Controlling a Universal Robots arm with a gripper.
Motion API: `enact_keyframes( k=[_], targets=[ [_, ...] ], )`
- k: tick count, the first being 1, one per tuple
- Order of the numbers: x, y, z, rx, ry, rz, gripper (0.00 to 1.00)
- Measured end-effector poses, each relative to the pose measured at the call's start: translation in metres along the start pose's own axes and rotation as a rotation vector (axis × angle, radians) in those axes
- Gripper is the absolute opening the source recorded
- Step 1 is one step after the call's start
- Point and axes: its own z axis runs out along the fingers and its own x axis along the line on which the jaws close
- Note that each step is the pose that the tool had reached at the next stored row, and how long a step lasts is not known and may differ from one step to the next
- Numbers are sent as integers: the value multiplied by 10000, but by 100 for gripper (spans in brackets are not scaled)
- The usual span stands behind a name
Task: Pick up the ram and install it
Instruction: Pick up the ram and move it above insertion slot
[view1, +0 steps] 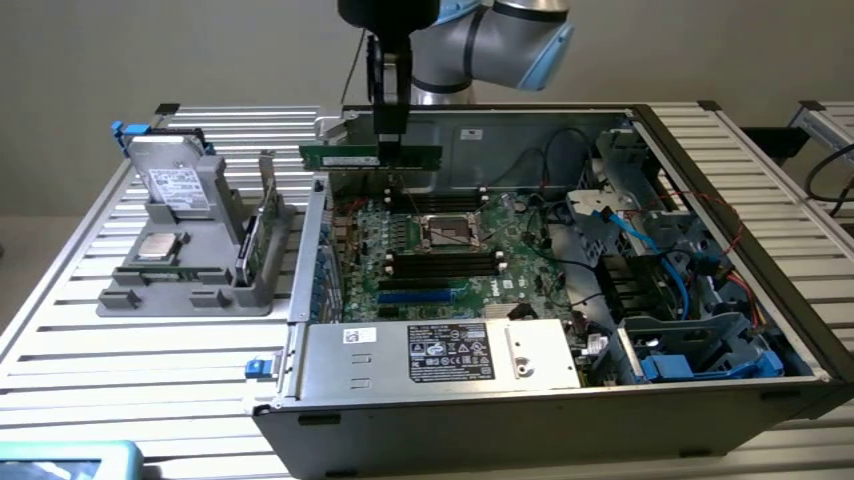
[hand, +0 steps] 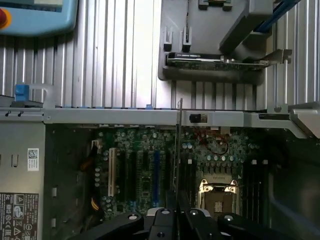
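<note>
The ram (view1: 350, 157), a slim green stick, hangs level above the back-left part of the open computer case (view1: 747, 330), with my gripper (view1: 388, 140) shut on its top edge near the middle. In the wrist view the ram (hand: 178, 150) is seen edge-on as a thin line running out from my gripper (hand: 177, 212), over the motherboard (hand: 145, 170). Below it on the motherboard (view1: 521, 250) lie long black slots (view1: 441, 262) beside the processor socket (view1: 450, 232).
A grey parts stand (view1: 187, 280) on the slatted table (view1: 80, 330) at the exterior view's left holds a hard drive (view1: 174, 185), a silver chip (view1: 160, 245) and an upright card (hand: 215, 62). Power supply (view1: 441, 350), cables (view1: 641, 240) and blue drive cages (view1: 701, 355) crowd the case.
</note>
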Motion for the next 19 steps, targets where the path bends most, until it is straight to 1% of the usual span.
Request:
enact_keyframes(
  k=[4,6,10,15,17,19],
  targets=[
    [0,-183,16,7,-1,0,13],
    [0,-275,25,23,0,0,13],
    [-1,-452,45,92,0,1,13],
    [-3,-671,74,161,-1,1,13],
    [-6,-737,78,178,1,1,13],
    [-7,-755,79,180,0,1,13]
  ],
)
